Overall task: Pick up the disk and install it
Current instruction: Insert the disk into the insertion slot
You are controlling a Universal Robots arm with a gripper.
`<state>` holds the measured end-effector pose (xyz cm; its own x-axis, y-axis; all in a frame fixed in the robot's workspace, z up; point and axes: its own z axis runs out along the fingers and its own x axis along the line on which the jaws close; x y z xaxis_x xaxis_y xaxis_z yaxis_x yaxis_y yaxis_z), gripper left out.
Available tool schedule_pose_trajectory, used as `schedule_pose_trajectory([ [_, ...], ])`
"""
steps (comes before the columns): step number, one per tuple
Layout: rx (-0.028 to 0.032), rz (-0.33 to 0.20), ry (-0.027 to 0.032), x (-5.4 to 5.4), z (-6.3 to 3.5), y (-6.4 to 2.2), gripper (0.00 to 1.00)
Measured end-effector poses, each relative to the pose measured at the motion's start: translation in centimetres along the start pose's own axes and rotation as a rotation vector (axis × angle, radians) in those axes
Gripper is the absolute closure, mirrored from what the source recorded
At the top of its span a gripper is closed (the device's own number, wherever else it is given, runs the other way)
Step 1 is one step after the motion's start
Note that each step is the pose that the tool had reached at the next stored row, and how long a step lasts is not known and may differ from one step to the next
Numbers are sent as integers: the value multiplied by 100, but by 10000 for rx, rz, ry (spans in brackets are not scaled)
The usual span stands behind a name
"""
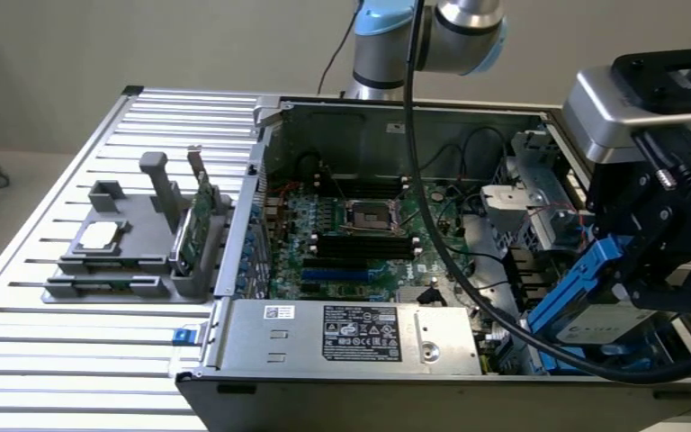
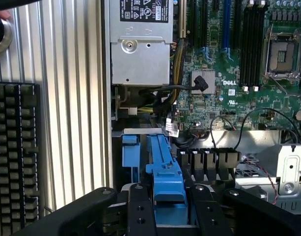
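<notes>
Open computer case [image 1: 442,110] lying on a slatted metal table [image 1: 33,342] — contents and surroundings.
Inside: green motherboard [image 1: 321,238] with bare CPU socket [image 1: 362,214] and black memory slots [image 1: 352,245]; silver power supply [image 1: 345,333] with a printed label along the near wall. On the exterior view's left, beside the case: grey fixture [image 1: 141,225] carrying a small square chip [image 1: 97,236] flat and a thin green circuit card [image 1: 205,202] upright. Black keyboard [image 2: 15,147] on the table — wrist view.

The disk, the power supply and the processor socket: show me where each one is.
disk [image 1: 597,324], exterior view, its labelled face.
power supply [image 1: 276,346], exterior view, bare metal face.
processor socket [image 1: 363,214], exterior view, its centre.
</notes>
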<state>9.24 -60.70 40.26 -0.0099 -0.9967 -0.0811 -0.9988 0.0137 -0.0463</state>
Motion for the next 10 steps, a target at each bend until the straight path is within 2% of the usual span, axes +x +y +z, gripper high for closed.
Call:
schedule_pose_trajectory([
  [8,-1,0,1,-4,12,1,66],
  [10,0,-1,3,-5,14,1,54],
])
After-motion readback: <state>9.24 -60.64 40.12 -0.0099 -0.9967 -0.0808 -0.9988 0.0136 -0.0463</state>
